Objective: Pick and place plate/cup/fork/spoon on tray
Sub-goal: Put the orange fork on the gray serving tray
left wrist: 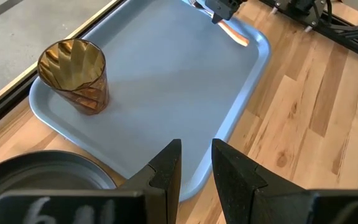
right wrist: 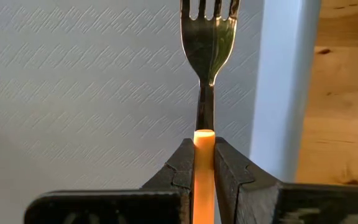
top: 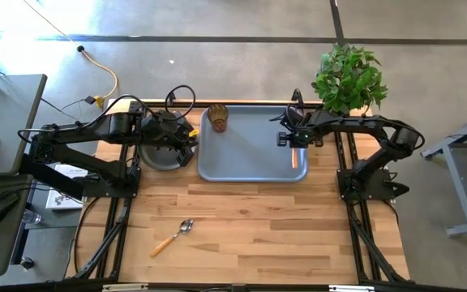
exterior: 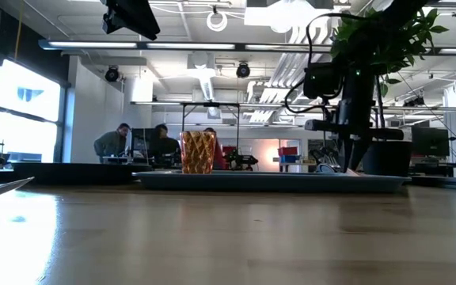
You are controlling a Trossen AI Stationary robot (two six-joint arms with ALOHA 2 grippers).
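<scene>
The blue-grey tray (top: 250,166) lies at the table's far middle. The amber cup (top: 218,118) stands upright in its far left corner and shows in the low view (exterior: 198,152). The dark plate (top: 157,159) rests on the table just left of the tray. The spoon (top: 173,238) lies on the wood near the front. My right gripper (top: 292,143) is shut on the fork (right wrist: 207,37) low over the tray's right side. My left gripper (left wrist: 196,163) is narrowly open and empty, above the tray's left rim beside the plate (left wrist: 36,177). My right gripper pinches the fork's orange handle (right wrist: 204,142) between its two fingers, at the end next to the metal neck. The fingers point down from above and lie across the fork. The fork lies level, close over the tray floor (right wrist: 73,81); I cannot tell whether it touches.
A potted plant (top: 349,77) stands at the far right corner behind the right arm. Bare wood stretches across the table's near half around the spoon. The tray's middle (left wrist: 166,81) is bare between the cup and the fork.
</scene>
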